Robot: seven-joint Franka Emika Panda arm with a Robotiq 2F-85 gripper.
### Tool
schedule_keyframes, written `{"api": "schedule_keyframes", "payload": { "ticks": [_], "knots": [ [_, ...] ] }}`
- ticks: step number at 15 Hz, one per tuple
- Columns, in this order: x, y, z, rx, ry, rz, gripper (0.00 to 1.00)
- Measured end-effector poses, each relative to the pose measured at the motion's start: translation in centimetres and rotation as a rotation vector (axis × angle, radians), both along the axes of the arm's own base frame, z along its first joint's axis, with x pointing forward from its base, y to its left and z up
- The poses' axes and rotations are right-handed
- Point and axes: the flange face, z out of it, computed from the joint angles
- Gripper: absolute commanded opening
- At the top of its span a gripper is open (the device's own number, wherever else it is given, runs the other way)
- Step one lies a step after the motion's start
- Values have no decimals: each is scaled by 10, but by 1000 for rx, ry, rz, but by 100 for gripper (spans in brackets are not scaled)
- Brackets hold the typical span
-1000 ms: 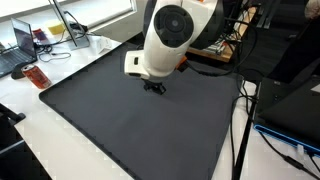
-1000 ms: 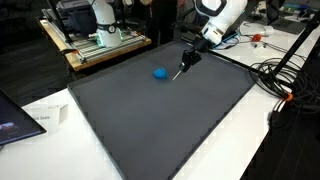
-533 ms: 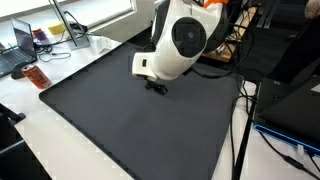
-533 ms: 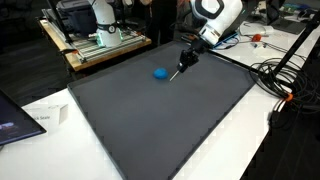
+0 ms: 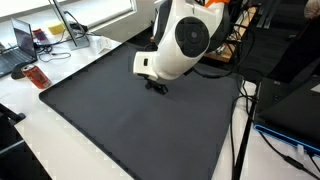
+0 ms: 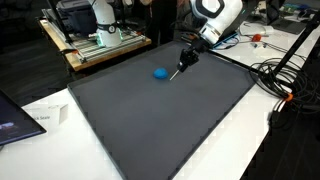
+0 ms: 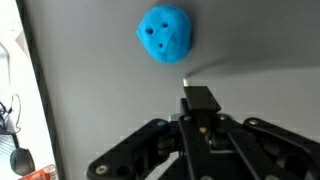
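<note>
While the gripper (image 7: 198, 98) hangs with fingers pinched on a thin pale stick (image 6: 179, 70) | blue holed ball (image 7: 164, 35) lies on the mat (image 6: 150, 120), at gripper's 11 o'clock | probably light, squashy, prone to rolling | grasp across its middle

A robotics lab: another robot arm (image 6: 103, 15), laptop (image 5: 22, 42), trailing cables (image 6: 276, 76).

An exterior view sits close beside the arm (image 5: 185, 45), looking down across the dark mat (image 5: 120, 125) on the counter (image 5: 55, 140) toward a laptop (image 5: 20, 45) beyond the mat. An exterior view across the mat (image 6: 160, 115) stands higher and farther back, facing the arm (image 6: 215, 15). Both share the mat. The wrist view peers down at a slant past the end effector (image 7: 200, 98), very near the mat, catching the blue ball (image 7: 165, 33) that the farther view also shows.
</note>
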Motion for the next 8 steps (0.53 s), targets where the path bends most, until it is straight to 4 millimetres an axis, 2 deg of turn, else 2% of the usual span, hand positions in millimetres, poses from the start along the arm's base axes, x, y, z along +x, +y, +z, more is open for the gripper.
{"api": "schedule_keyframes", "payload": {
  "ticks": [3,8],
  "knots": [
    [5,-8,13,11,-11,-6,3],
    [14,-41,39,74,-16,-22,3]
  ]
}}
